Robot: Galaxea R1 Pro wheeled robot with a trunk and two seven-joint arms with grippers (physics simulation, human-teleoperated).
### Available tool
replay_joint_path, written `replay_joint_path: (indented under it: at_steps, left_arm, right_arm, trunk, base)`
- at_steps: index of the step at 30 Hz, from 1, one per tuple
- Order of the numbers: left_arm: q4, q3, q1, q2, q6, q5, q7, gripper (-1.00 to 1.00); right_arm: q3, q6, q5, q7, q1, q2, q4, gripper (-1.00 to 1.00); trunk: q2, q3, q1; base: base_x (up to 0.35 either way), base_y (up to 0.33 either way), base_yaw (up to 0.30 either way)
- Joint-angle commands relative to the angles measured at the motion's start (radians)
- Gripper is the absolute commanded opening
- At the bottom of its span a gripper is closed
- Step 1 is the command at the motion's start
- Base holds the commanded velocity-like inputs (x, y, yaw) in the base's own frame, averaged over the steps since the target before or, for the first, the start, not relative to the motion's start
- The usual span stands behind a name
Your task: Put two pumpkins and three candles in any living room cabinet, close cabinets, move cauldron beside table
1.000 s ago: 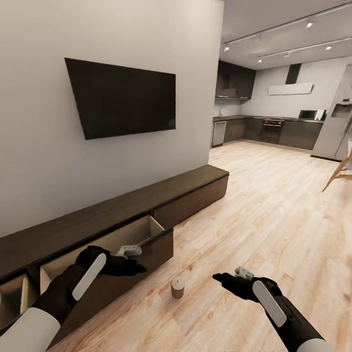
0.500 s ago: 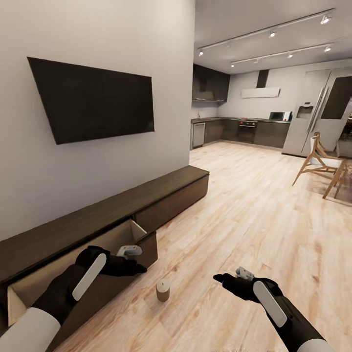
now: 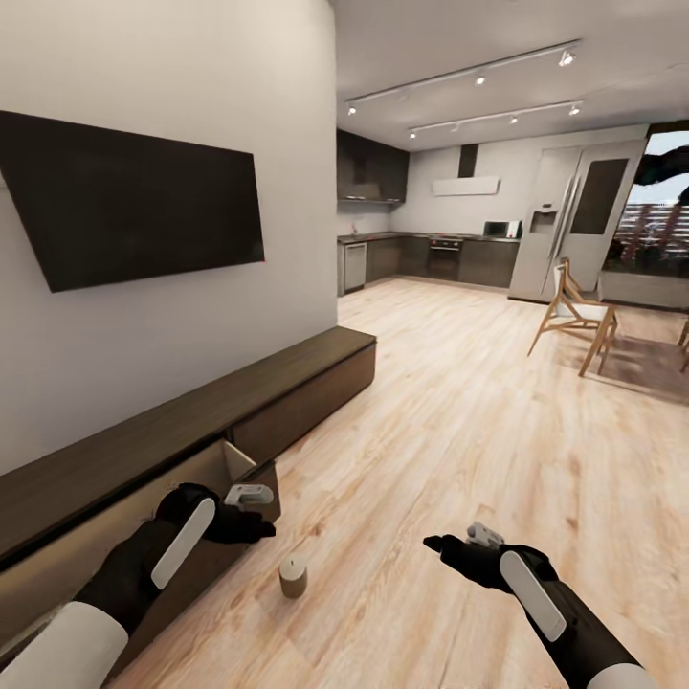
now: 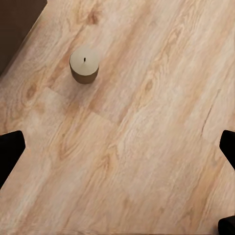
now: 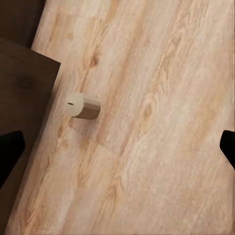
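Candle (image 3: pixel 293 576) stands on the floor beside the open cabinet (image 3: pixel 191 431) drawer; both grippers' jaws spread, empty; next, grasp it

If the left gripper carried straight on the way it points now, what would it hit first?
Most likely bare wooden floor: the left gripper looks straight down at the planks, fingers wide apart. The short grey-brown cylindrical candle stands off that line, so it would probably be missed.
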Motion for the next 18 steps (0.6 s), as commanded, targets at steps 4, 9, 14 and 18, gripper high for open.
replay_joint_path:
  at_steps: [4,9,14,18]
  left_arm:
    - [0.079,-0.005,-0.008,-0.062,0.002,0.01,0.098,1.0]
    - [0.113,-0.006,-0.016,-0.086,0.002,0.01,0.121,1.0]
    - [0.12,-0.005,-0.017,-0.091,0.002,0.011,0.125,1.0]
    - [0.122,-0.002,-0.016,-0.092,-0.021,0.013,0.126,1.0]
  right_arm:
    - [0.004,-0.006,-0.01,-0.011,-0.001,-0.001,0.0,1.0]
    - [0.004,-0.007,-0.01,-0.013,-0.001,-0.001,0.0,1.0]
    - [0.004,-0.008,-0.009,-0.016,-0.001,-0.001,0.0,1.0]
    - [0.005,-0.027,-0.008,-0.016,-0.001,0.002,-0.001,1.0]
  trunk:
    - [-0.001,-0.001,0.0]
    - [-0.001,-0.001,0.0]
    - [-0.001,-0.001,0.0]
    - [-0.001,-0.001,0.0]
  base:
    - [0.0,0.0,-0.156]
    - [0.0,0.0,-0.06]
    - [0.001,0.0,-0.014]
    - [0.086,0.0,-0.003]
